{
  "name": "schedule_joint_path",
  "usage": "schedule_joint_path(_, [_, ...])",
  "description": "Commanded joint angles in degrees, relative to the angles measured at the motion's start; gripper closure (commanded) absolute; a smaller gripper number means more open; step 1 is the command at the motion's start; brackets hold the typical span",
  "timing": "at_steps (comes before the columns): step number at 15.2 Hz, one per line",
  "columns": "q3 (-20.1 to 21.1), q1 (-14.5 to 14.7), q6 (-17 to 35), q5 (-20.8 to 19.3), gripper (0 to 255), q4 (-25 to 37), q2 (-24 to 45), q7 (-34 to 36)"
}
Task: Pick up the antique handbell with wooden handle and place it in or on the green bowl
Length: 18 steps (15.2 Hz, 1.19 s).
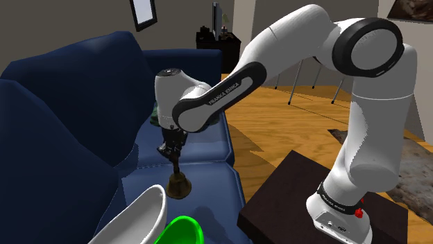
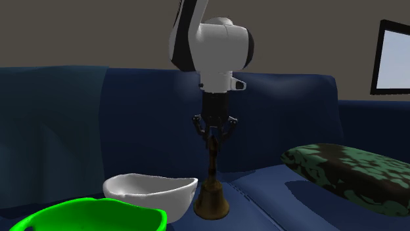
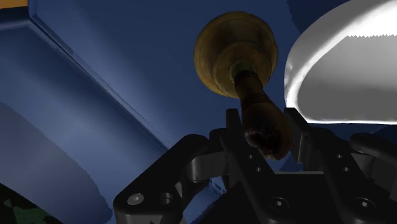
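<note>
Handbell: The brass-coloured handbell (image 1: 178, 184) stood upright, mouth down, at lower centre of the shoulder view and lower centre of the second exterior view (image 2: 211, 201).
Handle: A dark turned wooden handle (image 3: 259, 121) rose straight from the bell's crown into the tool above.
Gripper: The black gripper (image 2: 212, 141) hung vertically over the bell. In the wrist view its fingers (image 3: 233, 137) were clenched on the knob end of the handle, one on each side, and no gap was visible.
Support: The bell's rim lay at or just above the seat of the dark blue sofa (image 1: 69, 104). Whether it had left the fabric could not be told.
White bowl: A white bowl (image 2: 151, 190) sat just beside the bell, towards the lower left of the second exterior view. Contact between the two could not be confirmed.
Green bowl: The green bowl (image 1: 179, 232) lay at the bottom edge of the shoulder view, below the bell and next to the white bowl. It held nothing that could be seen.
Cushion: A dark green patterned cushion (image 2: 348, 170) lay at lower right of the second exterior view, well apart from the bell.
Done: Approach and grasp were judged complete.
Outstanding: The lift, the carry to the green bowl and the release were judged not yet done.
Risk: The carry would probably pass the white bowl's raised rim, so the heavy end hanging below the grip would need a clear lift first.
</note>
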Motion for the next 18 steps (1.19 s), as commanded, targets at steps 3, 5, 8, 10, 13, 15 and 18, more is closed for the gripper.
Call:
schedule_joint_path(3, [0.41, -0.35, -2.82, 1.09, 255, 1.18, -1.82, -0.72])
schedule_joint_path(5, [0.56, -0.48, -4.15, 1.54, 255, 1.84, -2.57, -1.00])
schedule_joint_path(8, [0.76, -0.63, -6.18, 2.15, 255, 2.92, -3.60, -1.40])
schedule_joint_path(10, [0.87, -0.72, -7.54, 2.53, 255, 3.71, -4.24, -1.63])
schedule_joint_path(13, [1.01, -0.84, -9.62, 3.04, 255, 4.99, -5.12, -1.96])
schedule_joint_path(15, [1.09, -0.90, -11.02, 3.35, 255, 5.92, -5.65, -2.15])
schedule_joint_path(18, [1.19, -0.97, -13.14, 3.75, 255, 7.40, -6.35, -2.40])
